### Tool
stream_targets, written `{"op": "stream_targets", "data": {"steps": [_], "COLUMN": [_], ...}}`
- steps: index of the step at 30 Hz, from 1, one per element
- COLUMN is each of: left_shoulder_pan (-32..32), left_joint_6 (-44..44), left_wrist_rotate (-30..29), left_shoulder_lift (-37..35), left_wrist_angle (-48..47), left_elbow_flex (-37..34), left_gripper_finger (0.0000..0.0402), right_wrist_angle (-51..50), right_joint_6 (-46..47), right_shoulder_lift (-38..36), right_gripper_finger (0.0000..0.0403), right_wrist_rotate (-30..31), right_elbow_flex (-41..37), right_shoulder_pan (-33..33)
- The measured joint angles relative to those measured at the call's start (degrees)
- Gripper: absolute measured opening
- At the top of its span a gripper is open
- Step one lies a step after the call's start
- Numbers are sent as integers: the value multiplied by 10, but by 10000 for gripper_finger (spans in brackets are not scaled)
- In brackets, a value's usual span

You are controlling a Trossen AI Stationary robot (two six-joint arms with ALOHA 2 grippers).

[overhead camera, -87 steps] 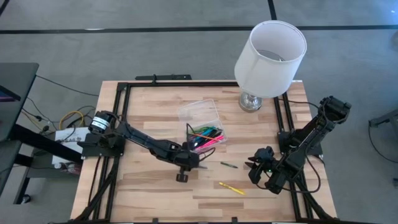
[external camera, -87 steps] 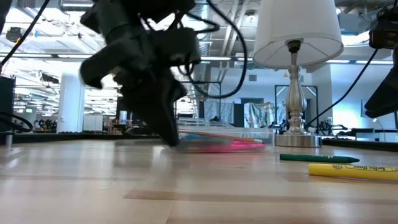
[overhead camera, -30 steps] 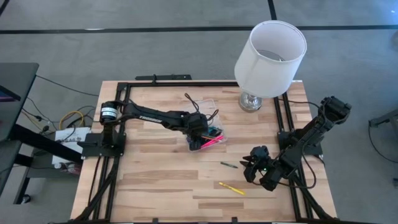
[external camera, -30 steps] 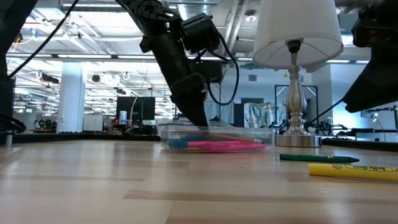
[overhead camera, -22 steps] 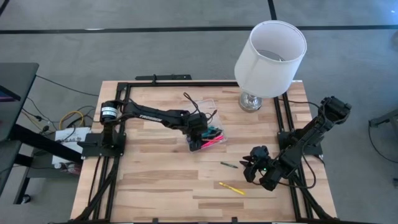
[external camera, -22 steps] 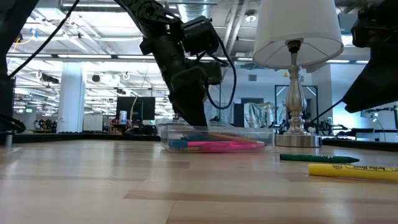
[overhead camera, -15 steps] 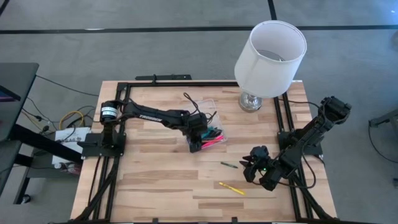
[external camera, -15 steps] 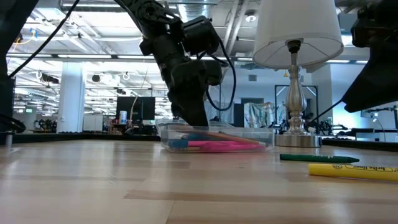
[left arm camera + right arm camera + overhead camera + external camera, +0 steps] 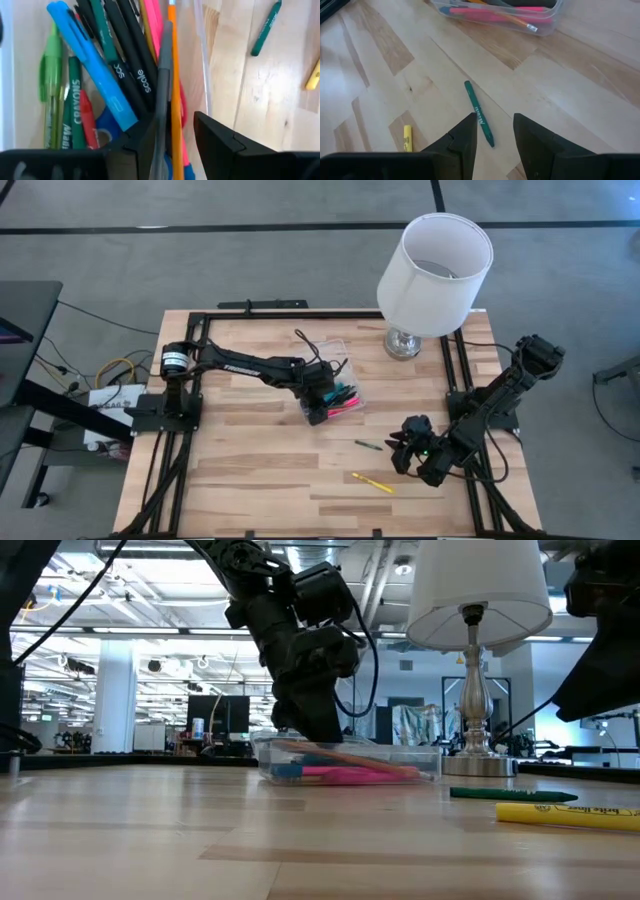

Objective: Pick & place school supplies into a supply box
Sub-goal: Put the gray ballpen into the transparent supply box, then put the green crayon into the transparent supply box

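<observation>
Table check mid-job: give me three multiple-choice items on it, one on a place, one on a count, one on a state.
1. Where is the left gripper?
A. over the supply box
B. beside the lamp
C. at the table's near edge

2. How many supplies lie loose on the table outside the box?
A. none
B. two
C. five

3. How do the right gripper's fingers stand?
A. shut on the yellow highlighter
B. shut on the green crayon
C. open, holding nothing

Answers:
1. A, the high view shows it down over the box's near end, among the pens.
2. B, only the green crayon and yellow highlighter lie on the wood.
3. C, the right wrist view shows bare table and the green crayon between the spread fingers.
</observation>
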Motion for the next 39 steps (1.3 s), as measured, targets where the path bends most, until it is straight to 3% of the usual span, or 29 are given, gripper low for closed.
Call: {"op": "stream_targets", "data": {"steps": [7, 13, 21, 30, 34, 39], "left_shoulder_pan": [14, 11, -17, -89, -129, -170], "left_joint_6": [-28, -22, 12, 99, 112, 104], "left_wrist_rotate": [-49, -45, -58, -196, -286, -353], "left_shoulder_lift": [-1, -1, -57, -177, -216, -239], "left_wrist_angle": [-35, -24, 9, 4, 0, -23], "left_elbow_flex": [0, 0, 0, 0, 0, 0], "left_gripper_finger": [128, 128, 128, 128, 128, 128], "right_wrist_angle": [0, 6, 61, 91, 122, 170], "right_joint_6": [0, -2, -141, -312, -414, -461], "right_shoulder_lift": [0, 0, 0, 0, 11, 46], "right_gripper_finger": [120, 120, 120, 120, 120, 120], "right_wrist_rotate": [-3, -3, -76, -135, -176, -240], "right_elbow_flex": [0, 0, 0, 0, 0, 0], "right_shoulder_pan": [0, 0, -30, -114, -145, -179]}}
